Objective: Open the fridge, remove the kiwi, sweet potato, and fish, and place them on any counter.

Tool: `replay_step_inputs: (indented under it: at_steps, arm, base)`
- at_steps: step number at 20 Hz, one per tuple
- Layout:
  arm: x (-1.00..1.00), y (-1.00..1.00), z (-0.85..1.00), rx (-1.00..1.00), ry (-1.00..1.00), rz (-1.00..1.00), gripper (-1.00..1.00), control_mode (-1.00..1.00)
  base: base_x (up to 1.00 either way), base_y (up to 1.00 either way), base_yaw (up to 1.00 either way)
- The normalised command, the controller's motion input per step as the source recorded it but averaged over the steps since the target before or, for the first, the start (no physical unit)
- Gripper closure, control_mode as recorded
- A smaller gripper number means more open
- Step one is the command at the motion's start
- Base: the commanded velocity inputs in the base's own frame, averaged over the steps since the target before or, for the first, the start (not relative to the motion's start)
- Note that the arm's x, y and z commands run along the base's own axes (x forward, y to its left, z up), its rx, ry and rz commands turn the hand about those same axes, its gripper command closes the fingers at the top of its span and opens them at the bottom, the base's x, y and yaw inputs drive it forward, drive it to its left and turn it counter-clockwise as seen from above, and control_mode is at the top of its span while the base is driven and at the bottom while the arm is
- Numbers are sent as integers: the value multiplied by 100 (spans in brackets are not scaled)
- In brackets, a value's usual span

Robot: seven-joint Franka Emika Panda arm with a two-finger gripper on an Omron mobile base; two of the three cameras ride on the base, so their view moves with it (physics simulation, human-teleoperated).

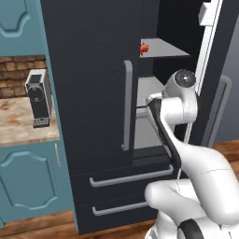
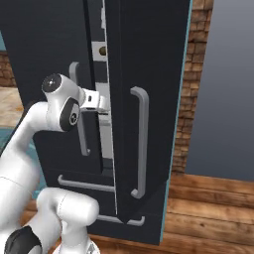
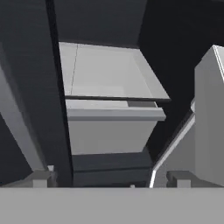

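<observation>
Hand (image 3: 111, 183) open, facing fridge (image 3: 113, 100) shelves

Left base view is looking from behind the arm's left side, facing forward and down at the fridge (image 1: 98, 93), close in, taking in the counter (image 1: 21, 123) on its left and the gap past the open right door. Right base view is looking from behind the arm's right, close on that open door's outer face. Both are sharing the fridge front, lower drawers and arm. Hand view is pointing into the fridge interior, very near, facing the grey shelves (image 3: 109, 83).
</observation>
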Motion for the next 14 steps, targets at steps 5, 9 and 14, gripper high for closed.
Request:
replay_step_inputs:
  at_steps: [5, 9, 14]
  arm:
    - [86, -53, -62, -2, 15, 0, -100, -100]
    - [-51, -99, -59, -6, 1, -4, -100, -100]
    - [-100, -100, -50, -2, 0, -9, -100, -100]
  base:
    - [0, 0, 0]
    - [0, 0, 0]
    - [0, 0, 0]
